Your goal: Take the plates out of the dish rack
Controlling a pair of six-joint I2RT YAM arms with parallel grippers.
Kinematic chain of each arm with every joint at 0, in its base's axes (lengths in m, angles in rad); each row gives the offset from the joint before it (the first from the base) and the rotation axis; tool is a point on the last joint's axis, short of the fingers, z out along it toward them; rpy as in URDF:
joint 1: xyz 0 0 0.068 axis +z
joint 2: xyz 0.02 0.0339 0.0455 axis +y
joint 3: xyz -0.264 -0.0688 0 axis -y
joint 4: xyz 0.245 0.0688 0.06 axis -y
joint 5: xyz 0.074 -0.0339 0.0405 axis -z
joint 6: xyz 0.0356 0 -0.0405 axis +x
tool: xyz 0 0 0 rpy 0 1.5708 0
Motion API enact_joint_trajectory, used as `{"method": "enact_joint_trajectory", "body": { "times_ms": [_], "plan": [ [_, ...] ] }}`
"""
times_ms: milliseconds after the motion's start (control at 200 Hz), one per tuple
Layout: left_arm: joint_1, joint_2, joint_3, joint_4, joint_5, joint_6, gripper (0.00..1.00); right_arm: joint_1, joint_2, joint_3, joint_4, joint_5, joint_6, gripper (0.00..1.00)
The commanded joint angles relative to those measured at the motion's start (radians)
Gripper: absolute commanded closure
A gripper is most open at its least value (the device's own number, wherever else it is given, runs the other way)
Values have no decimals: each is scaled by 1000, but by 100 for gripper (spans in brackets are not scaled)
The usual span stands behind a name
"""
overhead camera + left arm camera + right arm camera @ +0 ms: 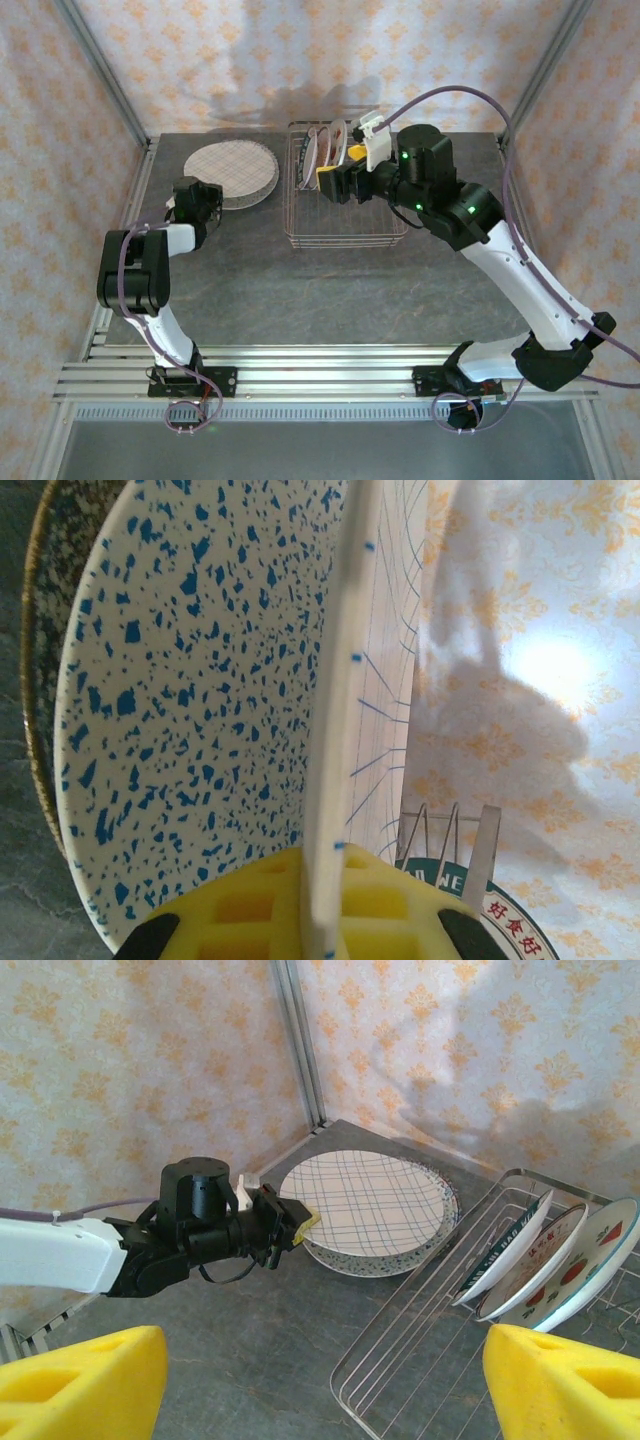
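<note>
Currently dish rack [345,220] holds three plates [530,1260], upright.

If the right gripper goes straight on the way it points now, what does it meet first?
Probably the dish rack wires just ahead of the open right gripper; depth is unclear.

A dark grey, mottled worktop [330,290] sits inside an enclosure of cream cloth walls [250,60] printed with orange floral motifs. Silvery metal posts [111,80] run up the back corners. A ribbed aluminium rail [320,375] lines the near edge.
</note>
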Motion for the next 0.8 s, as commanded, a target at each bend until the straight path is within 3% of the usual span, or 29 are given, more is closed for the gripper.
{"method": "enact_joint_trajectory", "body": {
  "times_ms": [0,796],
  "plan": [
    [10,21,61,92,16,17,100,5,9,36,13,18,8,18],
    [13,102,93,68,48,3,98,5,47,68,11,5,9,18]
  ]
}}
